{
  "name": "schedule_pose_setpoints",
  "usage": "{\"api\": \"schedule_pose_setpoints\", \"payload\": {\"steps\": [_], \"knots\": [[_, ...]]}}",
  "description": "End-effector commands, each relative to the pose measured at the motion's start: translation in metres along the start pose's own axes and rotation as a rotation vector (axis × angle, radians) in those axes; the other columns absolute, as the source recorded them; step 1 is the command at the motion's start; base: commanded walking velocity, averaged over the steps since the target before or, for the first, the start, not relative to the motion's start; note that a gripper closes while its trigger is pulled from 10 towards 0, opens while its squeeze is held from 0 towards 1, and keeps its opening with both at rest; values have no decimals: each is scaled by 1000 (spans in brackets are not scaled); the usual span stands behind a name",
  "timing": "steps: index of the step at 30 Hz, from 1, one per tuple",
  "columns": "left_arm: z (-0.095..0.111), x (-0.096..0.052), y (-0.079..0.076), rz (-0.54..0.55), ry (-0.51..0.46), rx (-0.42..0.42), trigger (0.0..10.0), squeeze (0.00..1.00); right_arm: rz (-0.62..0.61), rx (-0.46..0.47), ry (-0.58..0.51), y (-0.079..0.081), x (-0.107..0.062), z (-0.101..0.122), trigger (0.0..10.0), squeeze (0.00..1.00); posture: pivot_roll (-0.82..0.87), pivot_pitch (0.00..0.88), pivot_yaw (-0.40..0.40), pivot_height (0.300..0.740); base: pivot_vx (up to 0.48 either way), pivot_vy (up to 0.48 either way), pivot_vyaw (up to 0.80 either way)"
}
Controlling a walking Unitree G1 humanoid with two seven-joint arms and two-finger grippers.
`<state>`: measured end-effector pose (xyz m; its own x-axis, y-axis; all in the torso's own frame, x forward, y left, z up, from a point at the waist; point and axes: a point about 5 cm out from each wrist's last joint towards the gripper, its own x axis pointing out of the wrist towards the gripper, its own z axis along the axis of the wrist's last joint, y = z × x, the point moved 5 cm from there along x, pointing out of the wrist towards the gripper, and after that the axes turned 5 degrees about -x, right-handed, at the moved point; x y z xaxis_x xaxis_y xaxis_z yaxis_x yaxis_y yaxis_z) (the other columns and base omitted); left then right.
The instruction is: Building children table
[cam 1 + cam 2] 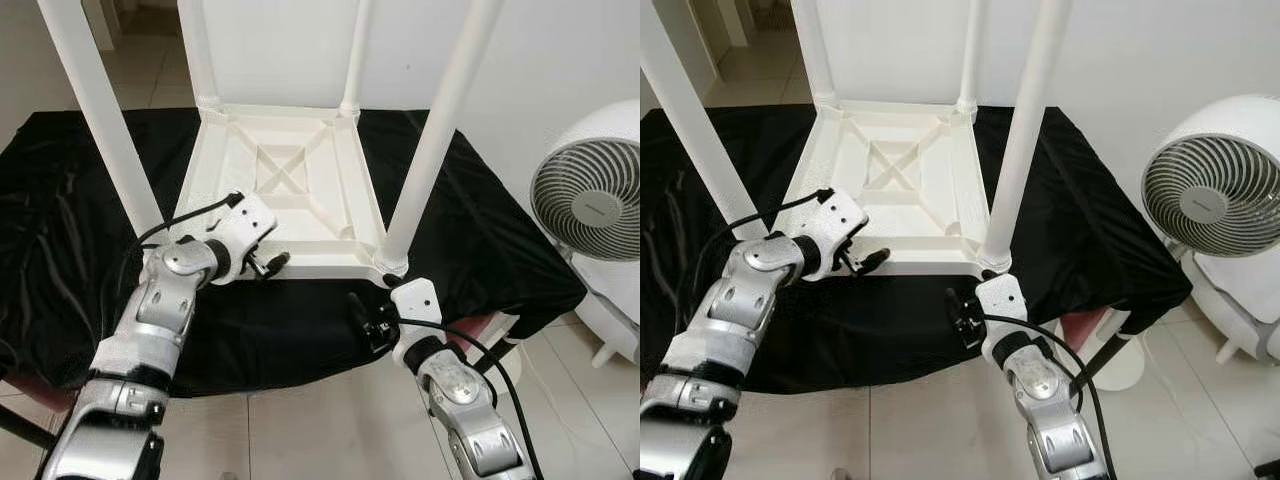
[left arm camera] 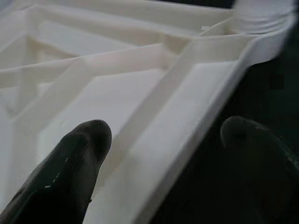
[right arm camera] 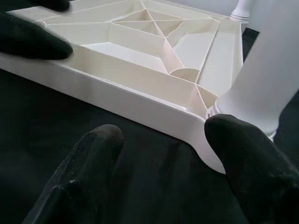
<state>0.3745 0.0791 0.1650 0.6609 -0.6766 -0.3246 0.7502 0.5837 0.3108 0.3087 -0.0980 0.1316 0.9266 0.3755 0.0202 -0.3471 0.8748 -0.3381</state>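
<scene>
White children table (image 1: 290,190) lies upside down on the black-draped worktop (image 1: 480,230), four legs up. Left gripper (image 1: 268,262) sits at its near rim, fingers (image 2: 70,163) spread wide astride the edge. Right gripper (image 1: 362,318) hovers beside the near right leg (image 1: 430,150), fingers open, empty

White children's table (image 1: 290,190) lies upside down on black cloth, legs upright.
</scene>
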Motion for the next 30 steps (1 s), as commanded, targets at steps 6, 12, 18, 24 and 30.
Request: {"api": "schedule_pose_setpoints", "payload": {"steps": [6, 12, 18, 24, 30], "knots": [[-5, -8, 24, 81, 21, -6, 10000, 0, -1, -13, -6, -4, -2, 3, 10000, 0, -43, 98, -7, 740, 0, 0, 0], [-43, -36, 33, 80, 138, 72, 10000, 0, 61, -34, -99, -1, 4, 33, 10000, 0, -49, 92, -15, 740, 0, 0, 0], [-55, -36, 28, 42, 182, 103, 10000, 0, 159, -42, -164, 6, 12, 55, 10000, 0, -38, 91, -35, 740, 0, 0, 0], [-46, -16, 34, 50, 169, 100, 10000, 0, 178, -67, -158, -1, 16, 53, 10000, 0, -35, 92, -45, 740, 0, 0, 0], [-40, -8, 24, -29, 150, 90, 10000, 0, 182, -53, -117, 5, 10, 42, 10000, 0, -48, 101, -31, 740, 0, 0, 0]]}}
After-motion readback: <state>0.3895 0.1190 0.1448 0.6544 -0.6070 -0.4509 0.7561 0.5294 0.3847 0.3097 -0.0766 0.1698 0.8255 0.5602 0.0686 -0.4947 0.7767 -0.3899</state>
